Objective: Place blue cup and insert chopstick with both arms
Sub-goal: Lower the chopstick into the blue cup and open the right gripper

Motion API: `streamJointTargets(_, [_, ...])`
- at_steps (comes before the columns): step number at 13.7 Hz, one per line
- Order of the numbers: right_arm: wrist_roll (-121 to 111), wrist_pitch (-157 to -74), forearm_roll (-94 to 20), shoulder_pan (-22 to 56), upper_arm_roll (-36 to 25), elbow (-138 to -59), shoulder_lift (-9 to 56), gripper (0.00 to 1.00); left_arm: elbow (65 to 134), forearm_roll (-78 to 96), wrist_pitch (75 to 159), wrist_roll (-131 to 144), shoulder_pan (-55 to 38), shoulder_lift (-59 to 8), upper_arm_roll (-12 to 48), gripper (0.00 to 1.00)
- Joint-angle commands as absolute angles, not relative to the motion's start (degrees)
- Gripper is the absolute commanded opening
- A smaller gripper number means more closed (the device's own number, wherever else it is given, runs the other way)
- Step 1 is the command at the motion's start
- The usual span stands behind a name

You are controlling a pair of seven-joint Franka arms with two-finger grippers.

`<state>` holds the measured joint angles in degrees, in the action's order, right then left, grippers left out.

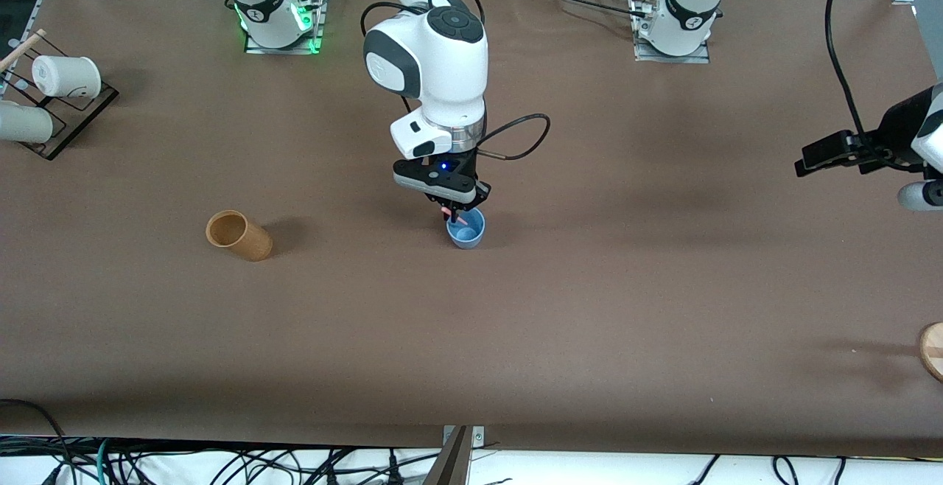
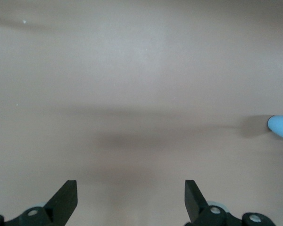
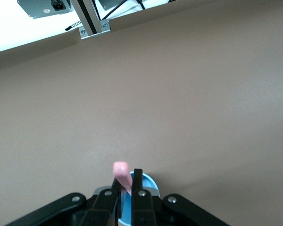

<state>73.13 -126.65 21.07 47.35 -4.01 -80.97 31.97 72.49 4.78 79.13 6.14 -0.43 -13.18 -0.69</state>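
The blue cup [image 1: 467, 233] stands upright in the middle of the table. My right gripper [image 1: 453, 214] hangs just over its rim, shut on the pink chopstick [image 1: 447, 211]. In the right wrist view the chopstick [image 3: 121, 170] sticks out between the fingers of the right gripper [image 3: 127, 179], with the blue cup [image 3: 151, 184] directly beneath. My left gripper [image 1: 808, 161] waits above the table at the left arm's end, open and empty. In the left wrist view the left gripper [image 2: 130, 186] is wide open over bare table, and the edge of the blue cup [image 2: 280, 126] shows in the distance.
A tan-brown cup [image 1: 238, 235] stands upright toward the right arm's end. A black rack with white cups [image 1: 66, 76] stands at that end's edge. A round wooden piece [image 1: 933, 350] shows at the left arm's end, nearer to the camera.
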Motion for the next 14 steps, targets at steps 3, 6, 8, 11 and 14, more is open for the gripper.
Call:
streamJointTargets(3, [72.9, -125.8, 21.7, 47.3, -4.8, -79.3, 31.6, 0.99, 82.0, 2.3, 81.7, 4.3, 0.1, -6.6, 0.1, 1.00])
streamJointTargets(6, [70.5, -121.3, 21.1, 47.0, -5.3, -79.3, 29.8, 0.99, 85.5, 2.3, 84.6, 0.3, -0.1, -4.7, 0.1, 1.00])
streamJointTargets(8, [64.1, -116.1, 17.2, 46.2, -5.2, -79.3, 27.3, 0.99, 84.9, 2.3, 84.5, 0.4, -0.7, -5.4, 0.2, 1.00])
streamJointTargets(11, [57.6, -106.4, 15.0, 45.9, -6.5, -79.4, 23.4, 0.99, 84.7, 2.3, 84.5, 0.3, -0.7, -5.6, 0.2, 1.00])
streamJointTargets(14, [46.4, -101.4, 8.0, 45.5, -10.3, -79.5, 21.3, 0.99, 84.0, 2.3, 84.6, 0.3, -1.1, -6.0, 0.3, 1.00])
